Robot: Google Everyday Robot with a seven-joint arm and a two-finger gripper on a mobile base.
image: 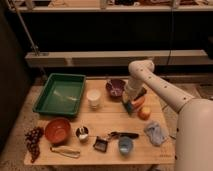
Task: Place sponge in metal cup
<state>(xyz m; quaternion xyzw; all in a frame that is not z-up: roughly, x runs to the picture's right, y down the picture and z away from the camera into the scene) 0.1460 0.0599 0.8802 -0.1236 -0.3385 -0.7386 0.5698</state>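
The teal-green sponge (128,106) lies at the right of the wooden table (107,119), next to an orange carrot (139,102). My gripper (131,99) points down right over the sponge, at or touching its top, on the white arm (160,90) that reaches in from the right. The small shiny metal cup (82,133) stands upright near the front left, beside the orange bowl (57,130), well away from the gripper.
A green tray (60,94) sits at the back left, with a white cup (93,98) and a purple bowl (116,88) beside it. Also here: an orange fruit (144,113), cloth (156,133), light blue cup (125,145), black block (100,145), black-handled tool (126,135), grapes (33,141).
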